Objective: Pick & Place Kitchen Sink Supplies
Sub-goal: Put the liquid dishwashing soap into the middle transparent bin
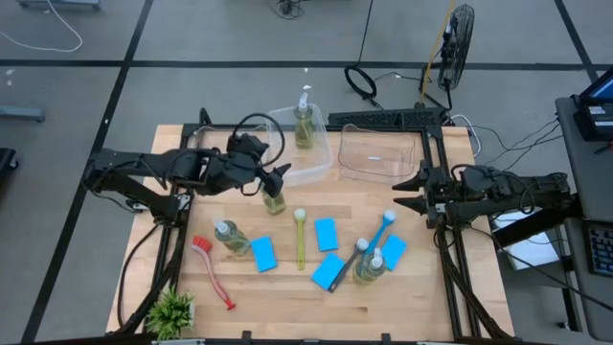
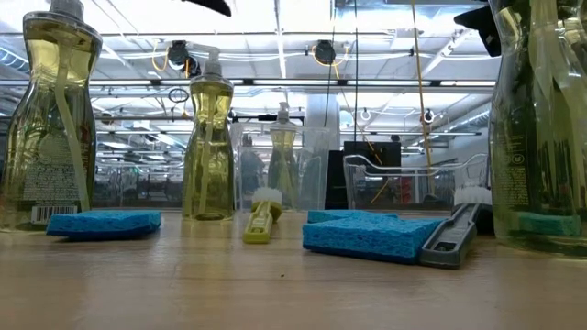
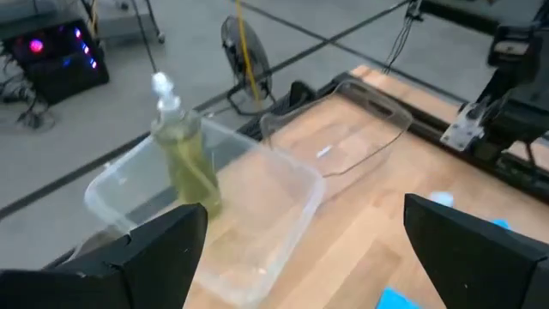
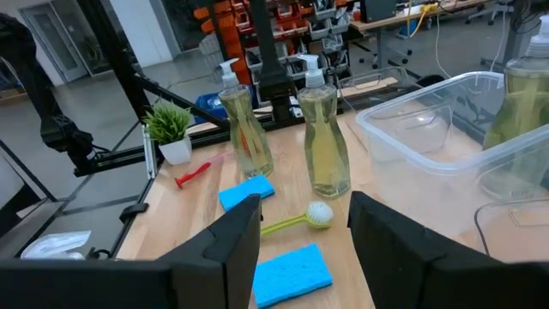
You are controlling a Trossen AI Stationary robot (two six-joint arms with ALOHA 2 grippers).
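One pump bottle (image 1: 305, 120) stands upright inside the middle clear tub (image 1: 321, 168). Three more bottles stand on the table (image 1: 230, 238) (image 1: 275, 199) (image 1: 372, 264). Several light-blue sponges (image 1: 263, 254) (image 1: 327, 233) lie flat among them, with a red brush (image 1: 213, 271), a yellow-green brush (image 1: 300, 238) and a blue brush (image 1: 380, 233). My left gripper (image 1: 279, 178) hovers open over the middle bottle, beside the middle tub (image 3: 257, 257), with nothing between its fingers. My right gripper (image 1: 406, 192) is open and empty at the table's right side, its fingers (image 4: 232, 240) pointing level toward the left.
An empty clear tub (image 1: 378, 153) sits at the far right of the table. A small potted plant (image 1: 172, 311) stands at the near left corner. Bare wood lies along the near edge. A fan (image 1: 458, 43) and cables are on the floor beyond the table.
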